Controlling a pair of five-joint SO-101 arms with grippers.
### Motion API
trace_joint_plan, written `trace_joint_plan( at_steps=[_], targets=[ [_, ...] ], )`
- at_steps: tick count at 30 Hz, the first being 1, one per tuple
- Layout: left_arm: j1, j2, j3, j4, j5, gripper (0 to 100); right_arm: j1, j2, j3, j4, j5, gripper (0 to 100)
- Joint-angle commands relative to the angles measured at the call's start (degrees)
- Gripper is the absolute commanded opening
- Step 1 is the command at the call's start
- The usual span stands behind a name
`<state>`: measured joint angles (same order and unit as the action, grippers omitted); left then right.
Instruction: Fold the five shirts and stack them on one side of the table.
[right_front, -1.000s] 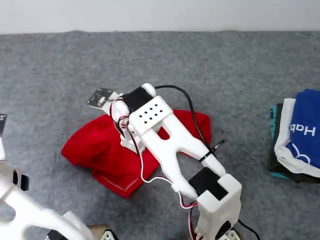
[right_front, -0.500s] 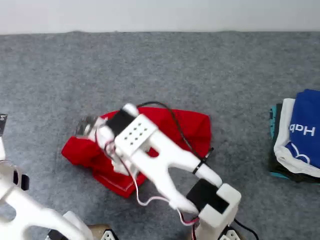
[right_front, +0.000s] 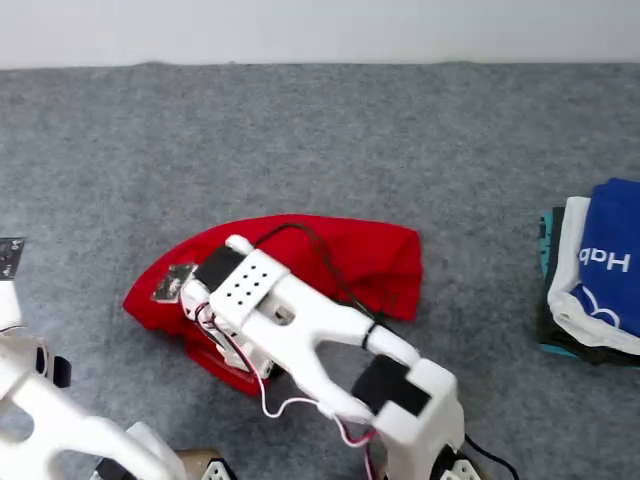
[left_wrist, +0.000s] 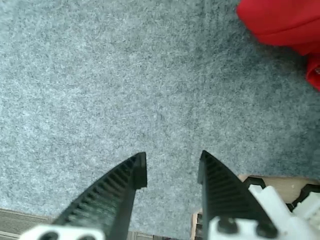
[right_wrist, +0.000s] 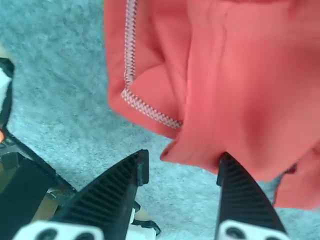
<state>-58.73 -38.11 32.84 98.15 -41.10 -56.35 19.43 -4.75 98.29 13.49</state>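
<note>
A red shirt (right_front: 340, 250) lies crumpled on the grey carpet left of centre. My right arm stretches over it from the near edge, and its gripper (right_front: 172, 285) hangs over the shirt's left end. In the right wrist view the right gripper (right_wrist: 180, 167) is open, with a stitched hem corner of the red shirt (right_wrist: 225, 75) just at its fingertips. My left gripper (left_wrist: 172, 167) is open above bare carpet, with an edge of the red shirt (left_wrist: 285, 20) some way off. A stack of folded shirts (right_front: 595, 270), blue on top, sits at the table's right edge.
The left arm's white body (right_front: 40, 400) stands at the near left corner. Grey carpet (right_front: 400, 130) stretches across the far half of the table and between the red shirt and the stack. A pale wall runs along the far edge.
My right arm has swung from the shirt's far side toward the near left and come down over its left end. The shirt's outline has stayed the same.
</note>
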Motion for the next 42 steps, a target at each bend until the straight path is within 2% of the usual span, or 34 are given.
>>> trace_joint_plan(
  at_steps=[1, 6, 10, 15, 24, 27, 35, 42],
  targets=[
    [0.09, -1.32, -0.48, -0.88, 0.44, 18, 0.13, 1.71, -0.53, -1.19, -0.44, 22.7],
    [0.09, -1.32, -0.57, -0.79, 0.44, 18, 2.68, 2.68, -0.53, -3.74, 0.18, 22.7],
    [0.09, -1.32, -0.57, -0.79, 0.44, 18, 6.81, 2.77, -0.53, -4.18, 3.69, 22.1],
    [0.09, -1.32, -0.31, -0.88, 0.44, 18, 9.89, 2.86, -0.53, -6.02, 8.70, 7.3],
    [0.09, -1.32, -0.57, -0.97, 0.44, 18, 11.03, 1.54, -2.73, -1.54, 8.88, 7.0],
    [0.44, -1.32, -0.57, -1.05, 0.44, 18, 13.05, -0.57, -6.15, 2.15, 9.05, 1.7],
    [1.14, -1.32, -0.57, -1.05, 0.44, 18, 24.48, -14.02, -8.70, 4.70, 17.85, 0.9],
    [11.08, -1.41, -0.48, -0.79, 1.76, 18, 39.60, -25.98, -8.79, 4.62, 23.56, 0.9]
  ],
)
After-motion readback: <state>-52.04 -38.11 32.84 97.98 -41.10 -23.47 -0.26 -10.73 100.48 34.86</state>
